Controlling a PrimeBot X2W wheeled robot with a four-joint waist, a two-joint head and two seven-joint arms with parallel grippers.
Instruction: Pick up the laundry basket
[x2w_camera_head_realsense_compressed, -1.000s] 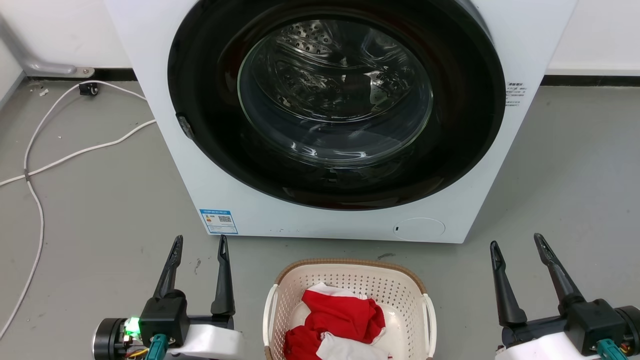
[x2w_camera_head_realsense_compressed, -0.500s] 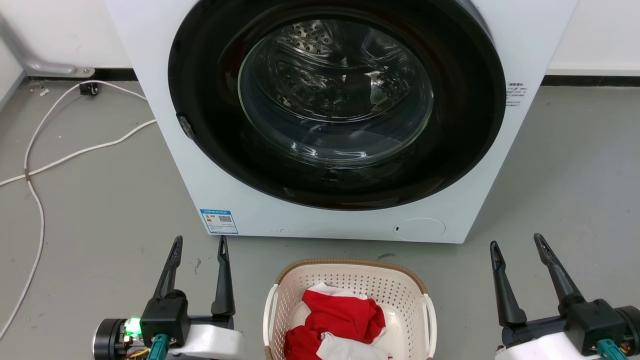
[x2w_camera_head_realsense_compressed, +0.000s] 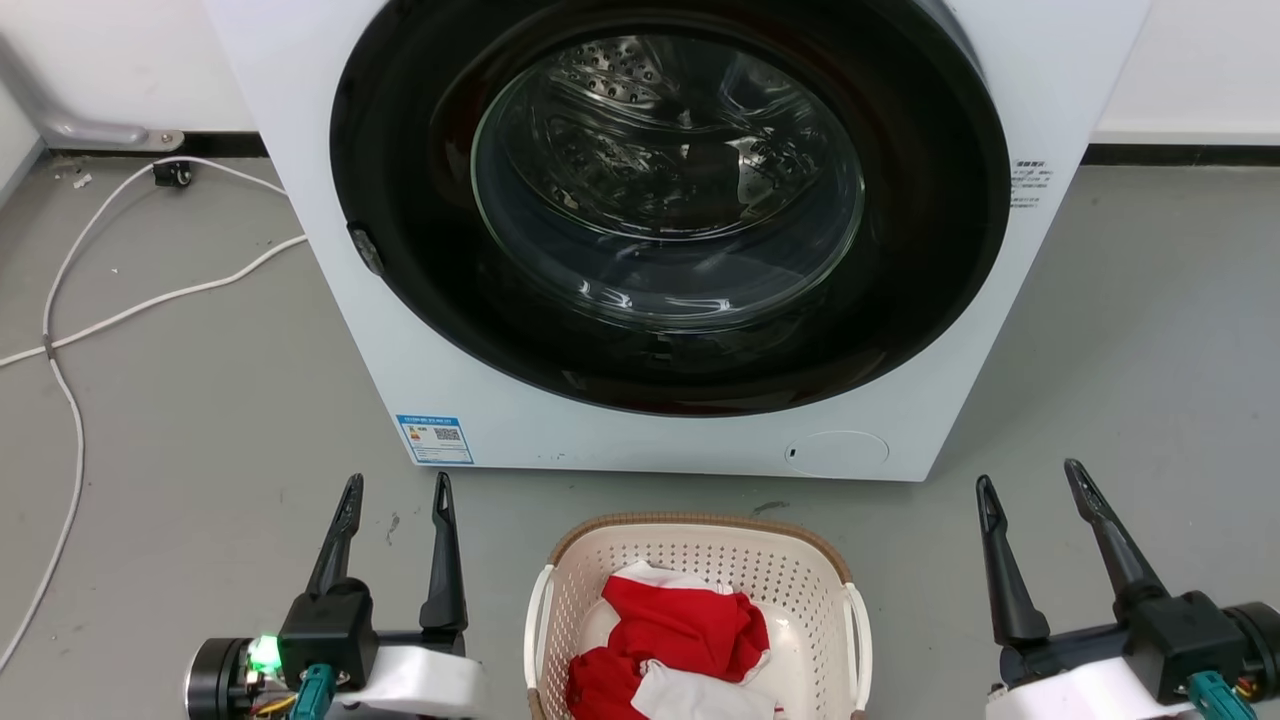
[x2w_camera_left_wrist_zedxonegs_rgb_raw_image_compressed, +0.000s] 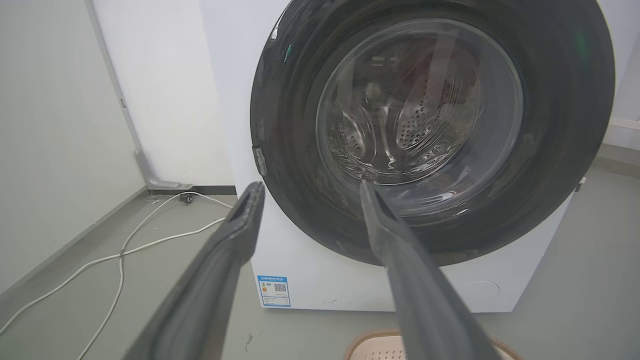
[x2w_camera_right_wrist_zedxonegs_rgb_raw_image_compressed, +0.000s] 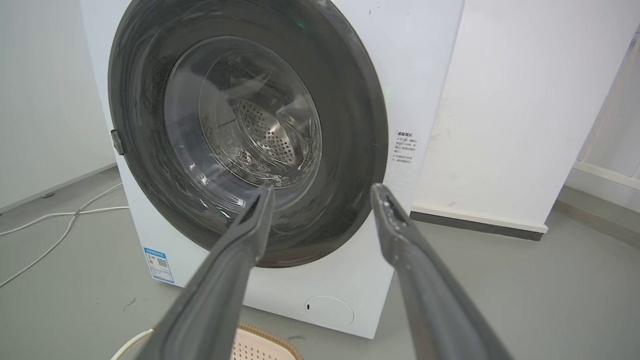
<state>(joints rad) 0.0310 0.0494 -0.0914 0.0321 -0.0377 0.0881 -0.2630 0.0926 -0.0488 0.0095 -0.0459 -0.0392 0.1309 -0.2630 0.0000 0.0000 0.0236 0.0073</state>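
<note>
At the far left a white cable (x2w_camera_head_realsense_compressed: 60, 330) is trailing across the grey floor (x2w_camera_head_realsense_compressed: 200, 400) toward the wall. The left gripper (x2w_camera_head_realsense_compressed: 397, 482) is hovering at the lower left of the head view. Its two dark fingers are pointing up and standing well apart, gripping nothing. It is well above and to the left of the laundry basket (x2w_camera_head_realsense_compressed: 745, 565) without touching it. The basket is resting on the floor at bottom centre, between the two grippers. It is just in front of the washing machine (x2w_camera_head_realsense_compressed: 480, 400) and apart from it. A red and white garment (x2w_camera_head_realsense_compressed: 685, 630) is lying bunched inside the basket. The machine's round glass door (x2w_camera_head_realsense_compressed: 665, 180) is facing the camera and appears closed, and a blue label (x2w_camera_head_realsense_compressed: 435, 440) is sticking to the lower left of the white front. At the lower right the right gripper (x2w_camera_head_realsense_compressed: 1030, 475) is hovering with its fingers spread about as far, also holding nothing. It is standing farther from the basket than the left one.
</note>
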